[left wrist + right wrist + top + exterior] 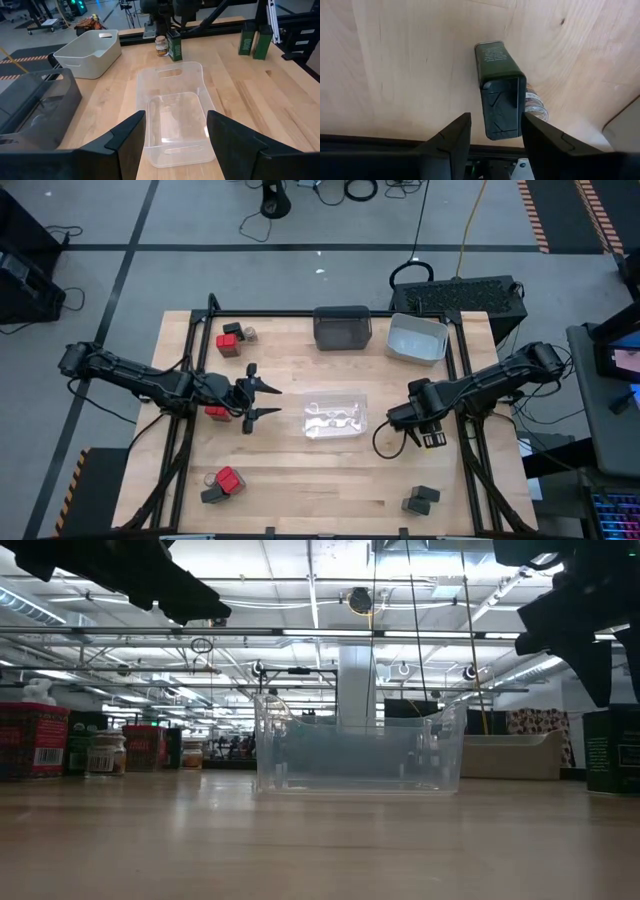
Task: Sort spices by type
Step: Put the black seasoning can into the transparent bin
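My right gripper (pixel 432 440) (pixel 496 118) points down near the table's right edge, open. Its fingers stand on either side of the top of a dark green boxy spice container (pixel 501 95), which stands upright on the wood. A small round jar (pixel 538 106) stands right behind that box. My left gripper (pixel 268 400) (pixel 176 116) hovers open and nearly level, left of the clear bin (pixel 335 418), holding nothing. A red-topped box, a dark box and a jar (pixel 250 334) stand at the far left. A red-topped box (pixel 217 413) sits under my left arm.
A dark grey bin (pixel 342 327) and a light grey bin (pixel 417 338) stand at the far edge. A red-topped and a dark box (pixel 224 483) stand near-left, two dark boxes (pixel 420 500) near-right. A black frame rail (pixel 395 145) runs beside my right gripper.
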